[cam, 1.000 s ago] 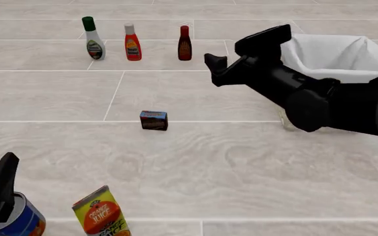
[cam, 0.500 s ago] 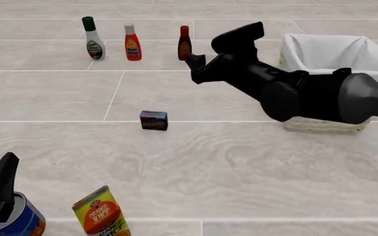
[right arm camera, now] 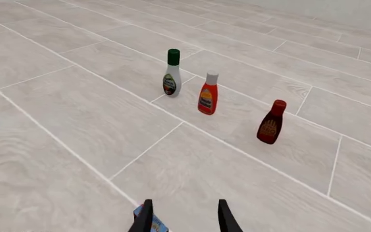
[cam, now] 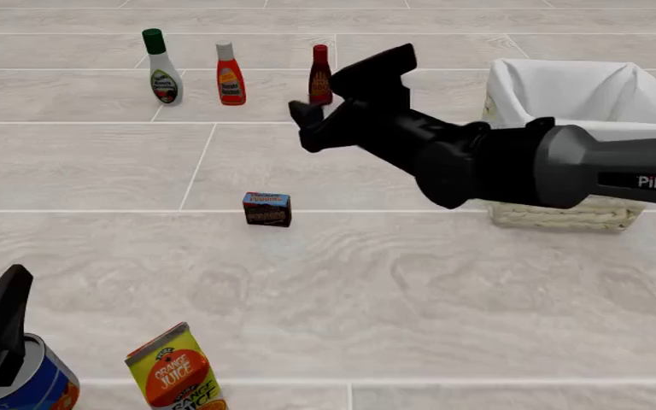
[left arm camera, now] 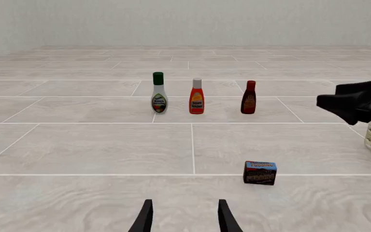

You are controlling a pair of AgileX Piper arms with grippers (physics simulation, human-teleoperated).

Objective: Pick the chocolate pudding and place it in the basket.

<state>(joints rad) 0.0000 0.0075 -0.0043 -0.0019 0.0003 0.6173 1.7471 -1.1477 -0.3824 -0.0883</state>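
The chocolate pudding (cam: 267, 209), a small dark brown box with a blue and red top band, lies on the tiled table near the middle; it also shows in the left wrist view (left arm camera: 260, 172). The right wrist view catches only a corner of the pudding (right arm camera: 148, 222) beside one finger. My right gripper (cam: 308, 121) hangs open and empty above the table, beyond the pudding and slightly right of it. The wicker basket (cam: 556, 215) with white lining stands at the right, partly behind the right arm. My left gripper (cam: 1, 320) sits open at the near left corner.
Three bottles stand in a row at the back: a green-capped one (cam: 163, 68), an orange one (cam: 230, 75) and a dark red-capped one (cam: 320, 77). An orange juice carton (cam: 174, 371) and a can (cam: 38, 384) sit at the near left by the left gripper.
The right arm has swung left, away from the basket, toward the space beyond the pudding. The left arm and all objects have stayed still.
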